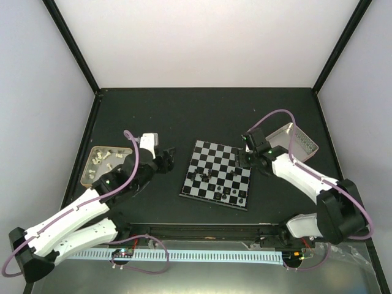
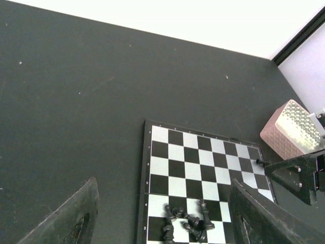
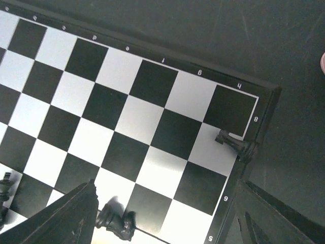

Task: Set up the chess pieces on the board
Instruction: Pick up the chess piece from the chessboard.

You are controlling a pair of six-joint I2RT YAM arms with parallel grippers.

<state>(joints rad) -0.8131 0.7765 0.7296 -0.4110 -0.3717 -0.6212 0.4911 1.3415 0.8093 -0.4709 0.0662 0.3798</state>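
the table [image 1: 153,116] left of and beyond the board [image 1: 208,157] lies open, as do its far squares, while chess pieces [image 1: 231,195] crowd its near rows and the right gripper [image 1: 244,159] blocks its right edge.

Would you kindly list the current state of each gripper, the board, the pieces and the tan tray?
left gripper: open, holding nothing.
right gripper: open, holding nothing.
board: lying flat, most squares bare.
cluster of black pieces: jumbled together, some toppled.
black piece at the board's edge: lying on its side.
tan tray: holding pale pieces.
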